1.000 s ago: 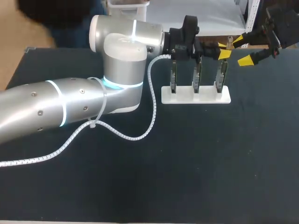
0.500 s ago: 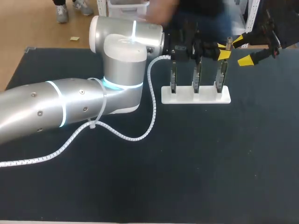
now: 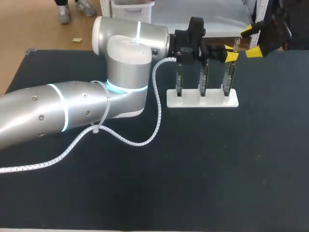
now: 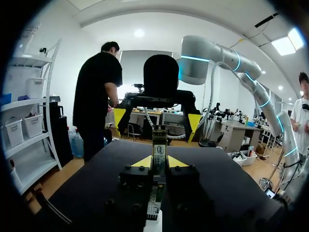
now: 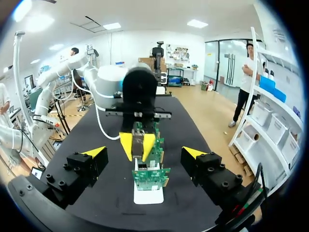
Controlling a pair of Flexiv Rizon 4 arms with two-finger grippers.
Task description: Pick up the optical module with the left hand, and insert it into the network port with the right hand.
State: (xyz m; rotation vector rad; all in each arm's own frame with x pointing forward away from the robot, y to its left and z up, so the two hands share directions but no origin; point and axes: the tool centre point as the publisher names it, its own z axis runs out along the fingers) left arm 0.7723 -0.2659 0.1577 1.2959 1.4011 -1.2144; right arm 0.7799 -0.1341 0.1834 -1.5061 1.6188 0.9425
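Left gripper (image 4: 159, 162) is clamped on the module (image 4: 159, 145), which is held upright between its tips above the boards (image 3: 203, 77) in the white base (image 3: 212, 100), near the far edge of the table (image 3: 217, 169). Right gripper (image 3: 251, 41) is spread wide, facing the module and apart from it. Module judged light, rigid and smooth-cased, with a fragile connector end; grip the flat sides mid-body. Room is tight around the boards, ample on the near side.

white base (image 3: 212, 102) sits on the black table (image 3: 217, 169).
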